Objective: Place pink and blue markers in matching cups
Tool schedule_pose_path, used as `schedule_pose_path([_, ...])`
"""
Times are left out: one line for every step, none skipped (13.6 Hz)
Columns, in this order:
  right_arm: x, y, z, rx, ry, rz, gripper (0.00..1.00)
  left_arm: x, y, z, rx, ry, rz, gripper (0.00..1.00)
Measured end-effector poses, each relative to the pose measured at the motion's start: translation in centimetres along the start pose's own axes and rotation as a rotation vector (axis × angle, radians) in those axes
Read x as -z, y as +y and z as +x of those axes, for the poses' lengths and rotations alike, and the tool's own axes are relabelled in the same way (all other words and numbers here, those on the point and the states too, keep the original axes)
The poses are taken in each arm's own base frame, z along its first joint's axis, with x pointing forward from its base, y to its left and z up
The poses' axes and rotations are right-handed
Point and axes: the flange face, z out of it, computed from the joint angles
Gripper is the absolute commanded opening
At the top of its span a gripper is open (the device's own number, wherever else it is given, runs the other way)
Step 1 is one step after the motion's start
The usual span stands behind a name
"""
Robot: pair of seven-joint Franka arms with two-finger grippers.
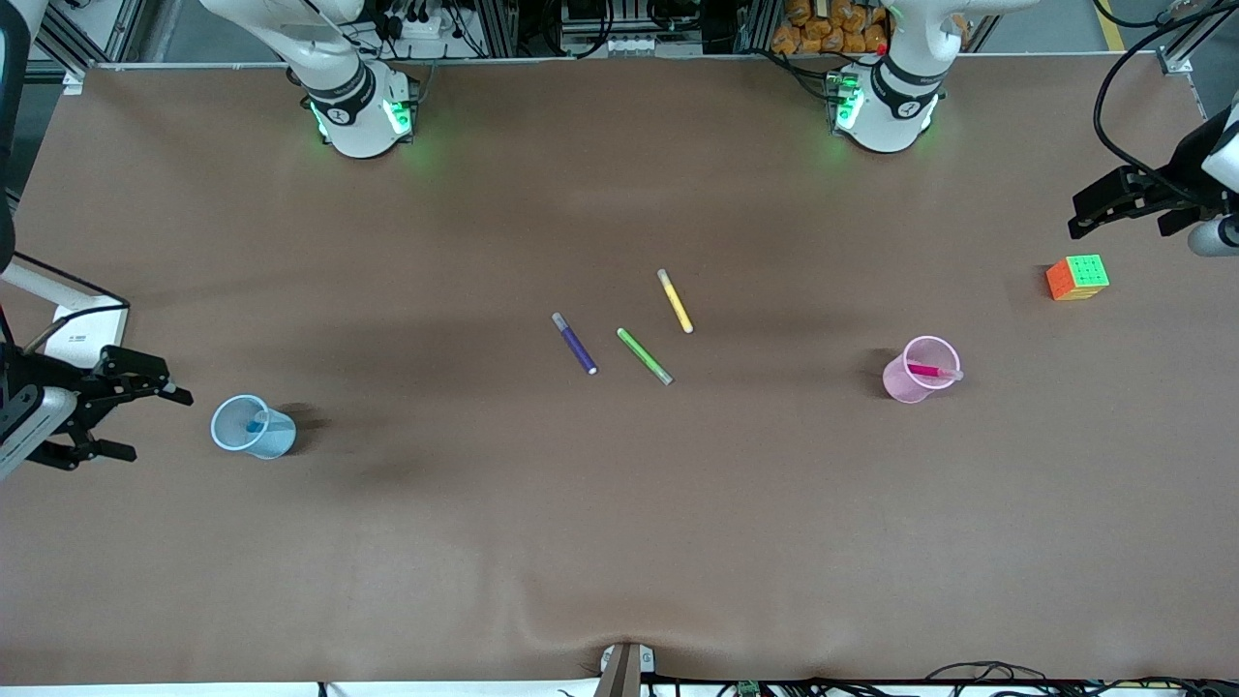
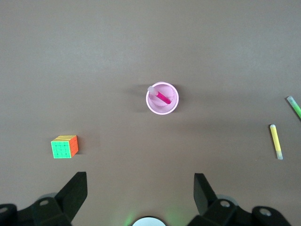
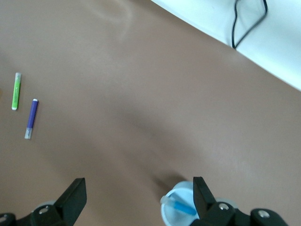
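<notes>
The pink marker [image 1: 931,370] leans inside the pale pink cup [image 1: 898,382], which stands upright toward the left arm's end of the table. The blue marker [image 1: 257,423] leans inside the pale blue cup [image 1: 276,441], toward the right arm's end. My left gripper [image 1: 1118,230] is open and empty over the table edge near a colour cube. Its wrist view shows the pink cup [image 2: 149,104] and pink marker [image 2: 162,97] ahead of the gripper [image 2: 140,183]. My right gripper [image 1: 160,424] is open and empty beside the blue cup [image 3: 169,217], with the blue marker [image 3: 182,207] inside.
A dark purple pen [image 1: 575,344], a green pen [image 1: 645,355] and a yellow pen [image 1: 675,301] lie in the middle of the table. A colour cube [image 1: 1077,277] sits at the left arm's end, farther from the front camera than the pink cup.
</notes>
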Motion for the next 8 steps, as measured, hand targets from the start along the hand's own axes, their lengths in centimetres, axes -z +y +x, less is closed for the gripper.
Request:
schedule_pose_path([0.3, -0.7, -0.1, -0.046, -0.014, -0.011, 1.00, 0.0, 0.0, 0.0, 0.000, 0.000, 0.000, 1.00])
schedule_pose_path([0.7, -1.2, -0.4, -0.093, -0.026, -0.022, 1.00, 0.1, 0.0, 0.0, 0.000, 0.001, 0.000, 1.00])
schedule_pose_path([1.1, -1.6, -0.9, -0.138, -0.037, -0.034, 1.00, 0.1, 0.0, 0.0, 0.000, 0.002, 0.000, 1.00])
schedule_pose_path([1.7, -2.0, -1.4, -0.182, -0.048, -0.050, 1.00, 0.1, 0.0, -0.1, 0.000, 0.002, 0.000, 1.00])
schedule_pose_path([2.2, -2.3, -1.8, -0.220, -0.059, -0.068, 1.00, 0.1, 0.0, -0.1, 0.000, 0.002, 0.000, 1.00])
schedule_pose_path([2.7, -2.6, -2.2, -0.254, -0.069, -0.086, 1.00, 0.1, 0.0, 0.0, 0.000, 0.003, 0.000, 1.00])
schedule_pose_path([3.1, -2.9, -2.6, -0.286, -0.077, -0.103, 1.00, 0.1, 0.0, 0.1, 0.000, 0.007, 0.000, 1.00])
schedule_pose_path([3.5, -3.1, -3.0, -0.318, -0.085, -0.119, 1.00, 0.0, 0.0, 0.3, 0.000, 0.013, -0.001, 1.00])
